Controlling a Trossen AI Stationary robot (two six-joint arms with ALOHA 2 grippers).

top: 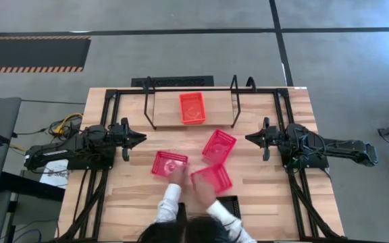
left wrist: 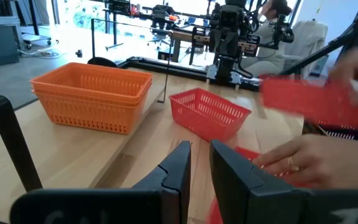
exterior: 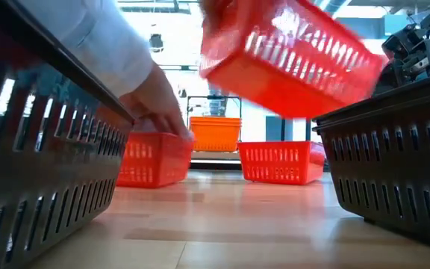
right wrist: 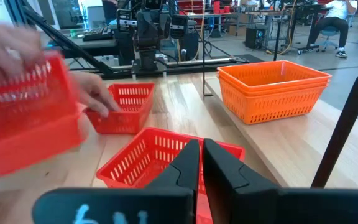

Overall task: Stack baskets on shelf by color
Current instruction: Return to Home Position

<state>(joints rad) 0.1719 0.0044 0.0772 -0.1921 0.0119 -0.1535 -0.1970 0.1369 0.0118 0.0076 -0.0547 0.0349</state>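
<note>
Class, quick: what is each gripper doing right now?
Left gripper: shut, holding nothing.
Right gripper: shut, holding nothing.

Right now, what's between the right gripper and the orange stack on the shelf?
High view: bare tabletop and the shelf's black end rod separate the right gripper from the orange stack. No basket there.

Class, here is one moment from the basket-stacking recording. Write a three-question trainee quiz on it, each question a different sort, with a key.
1. True or false: the orange baskets sit stacked on the shelf.
2. Who is handling red baskets on the table? A) left gripper B) right gripper C) a person's hands
3. Fill in: both grippers' fingers stand nearly ____.

Key: 1 true; 2 C; 3 closed. The arms wait at either side, holding nothing, while one red basket is lifted by the person.
</note>
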